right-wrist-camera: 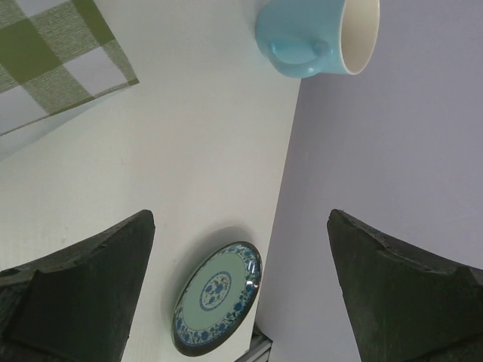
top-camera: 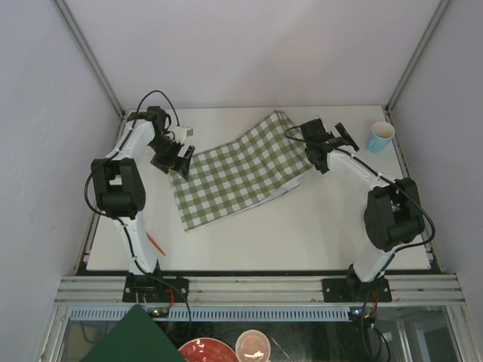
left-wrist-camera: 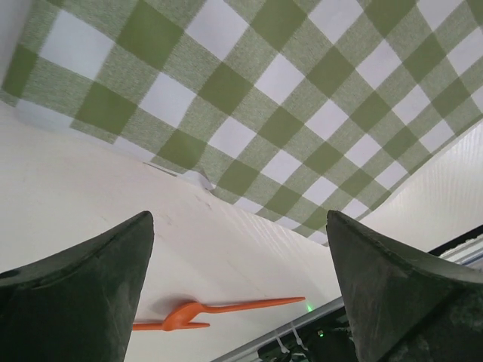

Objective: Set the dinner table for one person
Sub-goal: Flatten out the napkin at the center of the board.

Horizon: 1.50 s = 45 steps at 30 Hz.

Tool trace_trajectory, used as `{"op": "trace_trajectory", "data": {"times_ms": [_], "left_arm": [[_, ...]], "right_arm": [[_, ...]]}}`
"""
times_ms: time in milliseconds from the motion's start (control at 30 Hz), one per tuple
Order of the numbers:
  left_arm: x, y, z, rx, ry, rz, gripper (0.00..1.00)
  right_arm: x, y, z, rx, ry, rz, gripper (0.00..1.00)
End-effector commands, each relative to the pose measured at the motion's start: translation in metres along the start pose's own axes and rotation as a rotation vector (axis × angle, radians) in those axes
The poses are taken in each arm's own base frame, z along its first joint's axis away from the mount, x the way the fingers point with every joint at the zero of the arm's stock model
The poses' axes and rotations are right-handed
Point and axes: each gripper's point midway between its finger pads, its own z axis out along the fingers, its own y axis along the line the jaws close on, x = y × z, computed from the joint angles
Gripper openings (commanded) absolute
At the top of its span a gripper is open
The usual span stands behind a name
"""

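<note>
Two grippers, both spread wide with nothing between the fingers. You have the left gripper (left-wrist-camera: 240, 249) at 10 o'clock over the checked cloth (top-camera: 234, 173), and the right gripper (right-wrist-camera: 240, 249) at 1 o'clock by its far corner. The dinner table (top-camera: 302, 226) fills the cell. The cloth lies skewed on it, centre toward 12.

Risks as I read them:
- The cloth's 3 o'clock edge looks rucked. Run a finger low there and you drag the whole sheet.
- The blue cup (top-camera: 381, 136) at 2 o'clock sits close to the corner and the right forearm (top-camera: 362, 170). A wide swing could tip it.
- The patterned plate (right-wrist-camera: 219, 298) lies just beside the wall. With little finger room on that side, it could get shoved off the edge.
- The orange fork (top-camera: 155, 243) at 8 o'clock is thin and flat. A pinch may skid it.

Surface: matte off-white with a metal frame edge. Room: plain pale walls (top-camera: 249, 53) on three sides. A red bowl (top-camera: 204, 351) and a pinkish bowl (top-camera: 253, 347) sit beyond the near rail at 6.
</note>
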Motion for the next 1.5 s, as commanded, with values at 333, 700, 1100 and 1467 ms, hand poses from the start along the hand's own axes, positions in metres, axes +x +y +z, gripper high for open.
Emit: {"op": "trace_trajectory", "data": {"times_ms": [333, 700, 1100, 1467], "left_arm": [[-0.064, 0.102, 0.008, -0.005, -0.127, -0.134, 1.00], [-0.055, 0.065, 0.024, 0.119, -0.055, -0.054, 1.00], [-0.018, 0.039, 0.033, 0.213, 0.051, 0.003, 0.96], [-0.016, 0.034, 0.004, 0.191, 0.003, -0.012, 0.19]], "right_arm": [[-0.013, -0.038, -0.052, -0.005, -0.137, 0.077, 0.97], [-0.023, -0.040, -0.057, -0.013, -0.155, 0.088, 0.97], [-0.030, -0.037, -0.060, 0.001, -0.168, 0.080, 0.87], [-0.025, -0.029, -0.057, -0.004, -0.150, 0.062, 0.76]]}}
